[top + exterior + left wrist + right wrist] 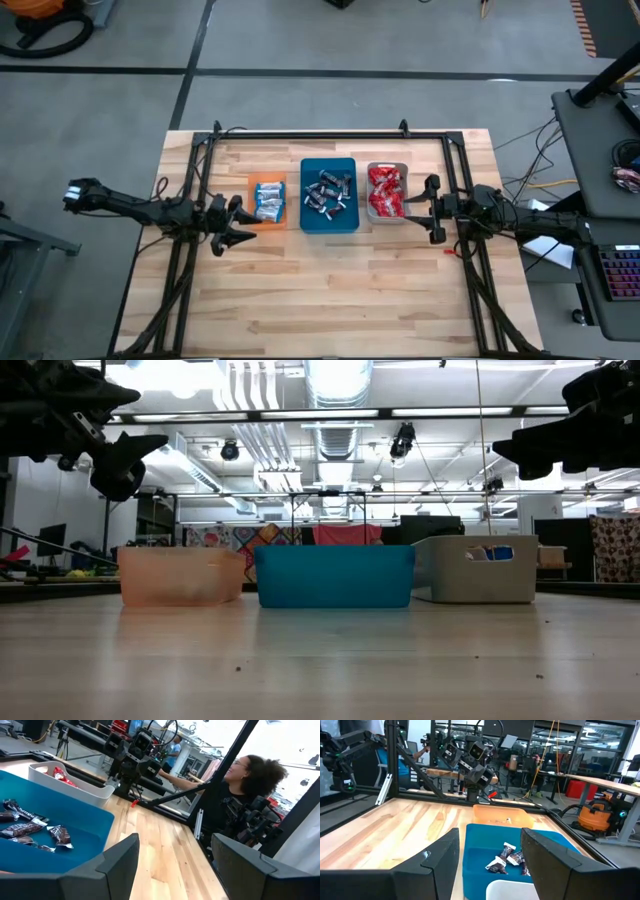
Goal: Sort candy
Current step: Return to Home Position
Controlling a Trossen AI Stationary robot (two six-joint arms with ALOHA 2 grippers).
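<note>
I judge the sorting done. All the candy I can see is binned: blue-and-white candy (268, 200) in the orange tray (253, 183), brown candy (328, 195) in the teal tray (308, 222), red candy (385, 192) in the grey tray (388, 166). The left gripper (243, 222) and right gripper (428, 209) flank the trays, part open and empty.

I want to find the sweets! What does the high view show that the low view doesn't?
Only the high view looks into the trays: light blue-and-white wrapped candies in the orange plastic tray, dark brown-and-silver wrapped candies in the teal plastic tray, red wrapped candies in the grey plastic tray. Only the low view shows the trays side-on and the room's ceiling lights behind. Both show the three trays in a row on the wooden table, left gripper by the orange end, right gripper by the grey end.
</note>
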